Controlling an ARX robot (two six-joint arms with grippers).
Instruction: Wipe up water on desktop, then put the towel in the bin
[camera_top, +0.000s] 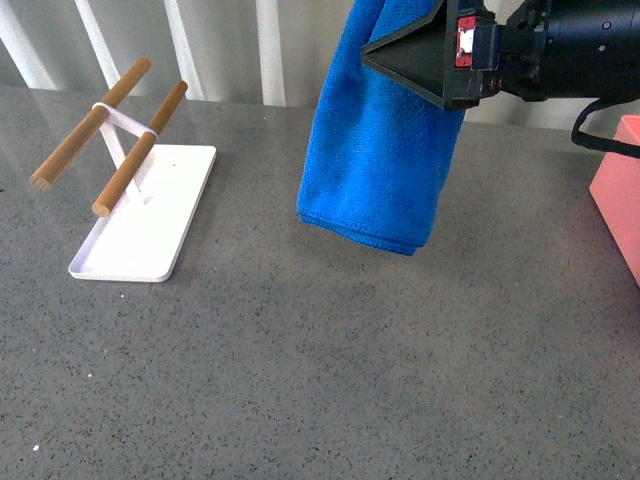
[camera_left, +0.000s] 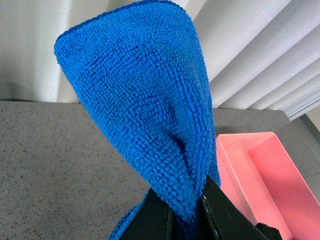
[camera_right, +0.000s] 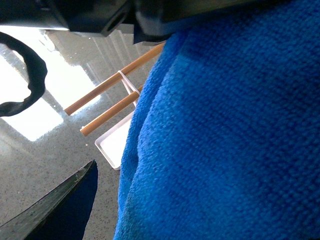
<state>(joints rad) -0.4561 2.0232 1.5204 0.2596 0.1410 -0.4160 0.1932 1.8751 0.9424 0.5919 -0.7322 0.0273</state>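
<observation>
Front view: the desktop (camera_top: 330, 370) fills the lower frame; the towel (camera_top: 375, 150) hangs at upper centre, folded edge lowest; the bin (camera_top: 620, 190) sits at the right edge, apart from the towel; a white tray (camera_top: 150, 235) carrying wooden rods (camera_top: 140, 150) stands at upper left. Left wrist view: the left gripper (camera_left: 187, 212) has both fingers clamped on the towel. Right wrist view: the right gripper (camera_top: 400, 58) lies against the towel at the frame top, finger state not determinable.
</observation>
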